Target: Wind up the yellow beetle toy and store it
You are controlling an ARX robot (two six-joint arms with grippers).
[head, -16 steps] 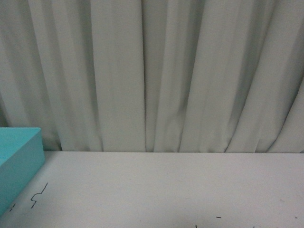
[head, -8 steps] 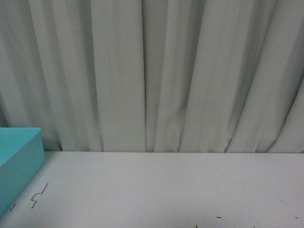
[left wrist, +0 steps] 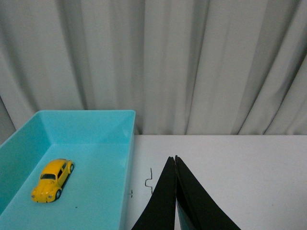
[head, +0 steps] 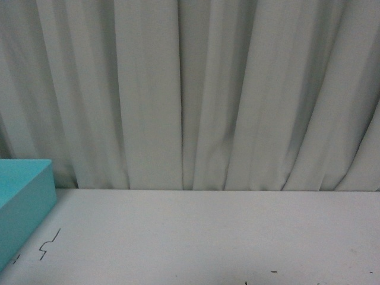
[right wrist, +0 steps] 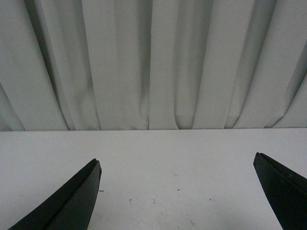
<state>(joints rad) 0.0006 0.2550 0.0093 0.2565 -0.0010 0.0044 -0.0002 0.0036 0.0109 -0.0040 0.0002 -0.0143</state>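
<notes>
The front view shows neither arm; only a corner of the turquoise bin point(head: 24, 202) enters at the left edge, its contents hidden. In the left wrist view the yellow beetle toy point(left wrist: 53, 180) rests on its wheels on the bin floor — long axis diagonal, nose toward the camera. The left gripper point(left wrist: 174, 160) is pinched together, empty, over the white table point(left wrist: 240, 163) beside the bin. The right gripper point(right wrist: 177, 165) is spread wide — empty. A grey curtain point(head: 196, 89) backs the table.
</notes>
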